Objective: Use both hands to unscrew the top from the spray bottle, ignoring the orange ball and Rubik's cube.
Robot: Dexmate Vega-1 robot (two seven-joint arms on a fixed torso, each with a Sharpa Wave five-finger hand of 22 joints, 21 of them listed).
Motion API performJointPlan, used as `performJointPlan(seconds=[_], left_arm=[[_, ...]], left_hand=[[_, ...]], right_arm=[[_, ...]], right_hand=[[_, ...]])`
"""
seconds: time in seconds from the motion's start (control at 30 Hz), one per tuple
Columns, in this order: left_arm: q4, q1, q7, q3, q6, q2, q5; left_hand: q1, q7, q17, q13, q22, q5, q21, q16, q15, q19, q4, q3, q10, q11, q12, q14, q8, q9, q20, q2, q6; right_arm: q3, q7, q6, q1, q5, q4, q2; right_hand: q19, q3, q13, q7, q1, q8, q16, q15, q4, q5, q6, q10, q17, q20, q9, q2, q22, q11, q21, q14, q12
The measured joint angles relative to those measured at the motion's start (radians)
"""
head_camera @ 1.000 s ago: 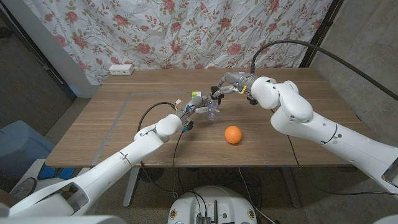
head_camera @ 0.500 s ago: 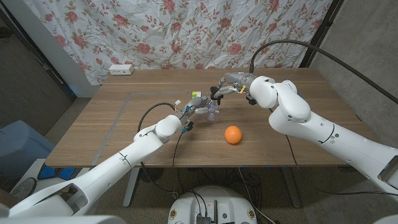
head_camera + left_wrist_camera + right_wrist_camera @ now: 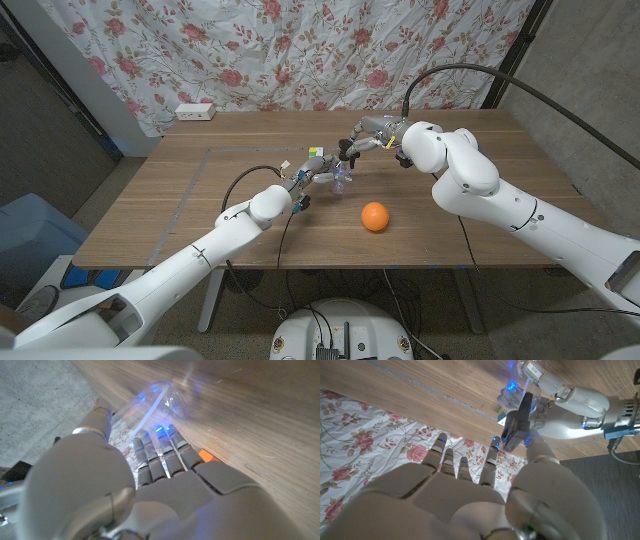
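While both hands sat at the spray bottle (image 3: 342, 178) mid-surface (image 3: 200, 210), the top looked not yet off, so unscrewing was underway at best. Left hand (image 3: 312, 180) gripped the clear bottle body. Right hand (image 3: 355, 145) was closed at the top; actual grip couldn't be confirmed. Orange ball (image 3: 374, 216) and Rubik's cube (image 3: 318, 155) lay untouched nearby.
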Motion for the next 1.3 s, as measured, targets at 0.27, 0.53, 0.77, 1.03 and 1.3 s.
performJointPlan(seconds=[0.27,0.53,0.77,1.03,1.3], left_arm=[[0.005,-0.001,-0.001,0.000,-0.005,-0.001,0.000],[0.010,-0.005,-0.006,0.003,-0.011,-0.002,0.002],[0.015,-0.010,-0.013,0.006,-0.017,-0.003,0.004],[0.019,-0.013,-0.021,0.009,-0.020,-0.005,0.005],[0.021,-0.013,-0.022,0.010,-0.021,-0.007,0.004]], left_hand=[[0.000,0.002,0.000,0.004,0.000,0.000,0.000,-0.007,0.000,0.000,0.000,0.000,-0.001,0.001,0.000,0.000,0.009,0.000,0.000,0.000,-0.002],[0.000,0.002,0.000,0.004,0.000,0.000,0.000,-0.007,0.000,0.000,0.000,0.000,0.002,-0.002,-0.001,0.000,0.009,0.000,0.000,0.000,-0.002],[0.000,0.003,0.000,0.003,0.000,0.000,0.000,-0.010,0.000,0.000,0.000,0.000,0.004,0.000,-0.004,0.000,0.009,0.000,0.000,0.000,-0.003],[0.000,0.001,0.000,0.007,0.000,0.000,0.000,-0.011,0.000,0.000,0.000,0.000,0.008,0.003,-0.007,0.000,0.009,-0.005,0.000,0.000,-0.001],[0.000,0.002,0.000,0.006,0.000,0.000,0.000,-0.011,0.000,0.000,0.000,0.000,0.008,0.003,-0.007,0.000,0.008,-0.005,0.000,0.000,-0.002]], right_arm=[[0.010,-0.015,0.004,0.000,0.047,0.004,0.000],[0.024,-0.036,0.014,-0.002,0.100,0.005,-0.006],[0.039,-0.071,0.031,-0.008,0.153,0.006,-0.015],[0.048,-0.100,0.045,-0.009,0.191,0.009,-0.027],[0.048,-0.134,0.051,-0.007,0.247,0.011,-0.038]], right_hand=[[0.005,0.012,-0.002,-0.022,0.028,0.000,0.000,-0.004,0.004,0.004,0.000,0.005,0.000,-0.006,0.000,0.006,0.000,-0.005,0.000,0.004,0.000],[0.023,0.020,-0.002,-0.038,0.060,0.007,0.000,-0.011,0.004,0.004,0.005,0.006,0.000,-0.009,0.000,0.013,0.000,-0.014,0.000,0.011,0.000],[0.029,0.025,-0.002,-0.058,0.085,0.018,0.008,-0.022,0.008,0.004,0.025,0.019,0.000,-0.015,0.000,0.014,0.000,-0.027,0.000,0.022,0.005],[0.043,0.029,-0.002,-0.077,0.119,0.031,0.008,-0.038,0.004,0.004,0.052,0.036,0.003,-0.029,0.002,0.033,0.000,-0.043,0.000,0.030,0.008],[0.043,0.032,-0.002,-0.090,0.133,0.045,0.015,-0.043,0.001,0.004,0.076,0.042,0.003,-0.029,0.002,0.032,0.000,-0.050,0.000,0.036,0.008]])
